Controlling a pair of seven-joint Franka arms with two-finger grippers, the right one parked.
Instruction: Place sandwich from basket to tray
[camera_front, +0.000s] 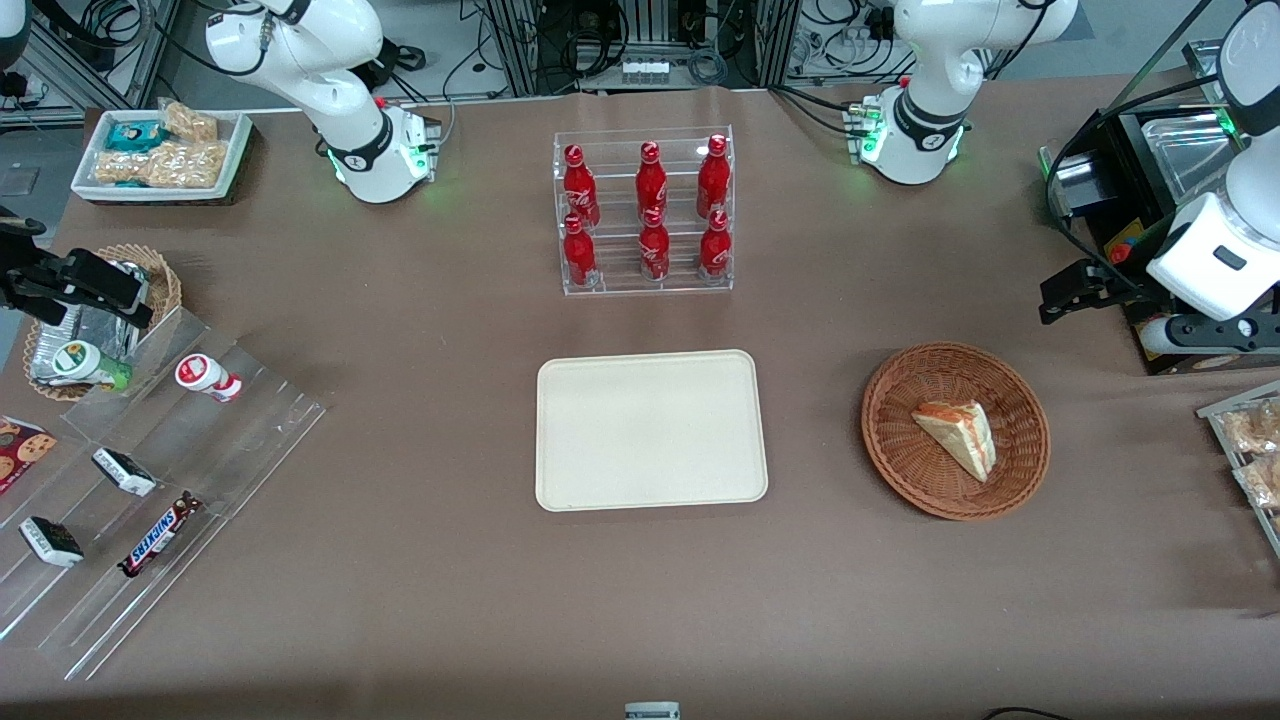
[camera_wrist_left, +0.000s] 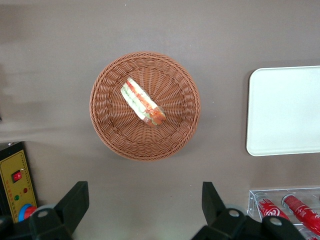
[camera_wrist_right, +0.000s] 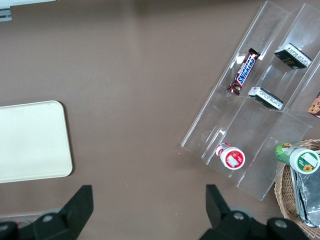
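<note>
The sandwich (camera_front: 958, 434) (camera_wrist_left: 142, 101) is seen lying in the basket (camera_front: 955, 431) (camera_wrist_left: 145, 106), beside the tray (camera_front: 651, 430) (camera_wrist_left: 285, 110), toward the working arm's end of the table. The gripper (camera_front: 1085, 290) (camera_wrist_left: 145, 200) is held above the table, farther from the front camera than the basket, its fingers (camera_wrist_left: 75, 200) spread apart and nothing gripped.

Sandwich in basket, tray bare

The wrapped triangular sandwich (camera_front: 957, 435) lies flat in the round wicker basket (camera_front: 900, 460); the cream tray (camera_front: 650, 430) sits beside it, apart; the gripper (camera_wrist_left: 145, 210) hovers above, fingers spread.
</note>
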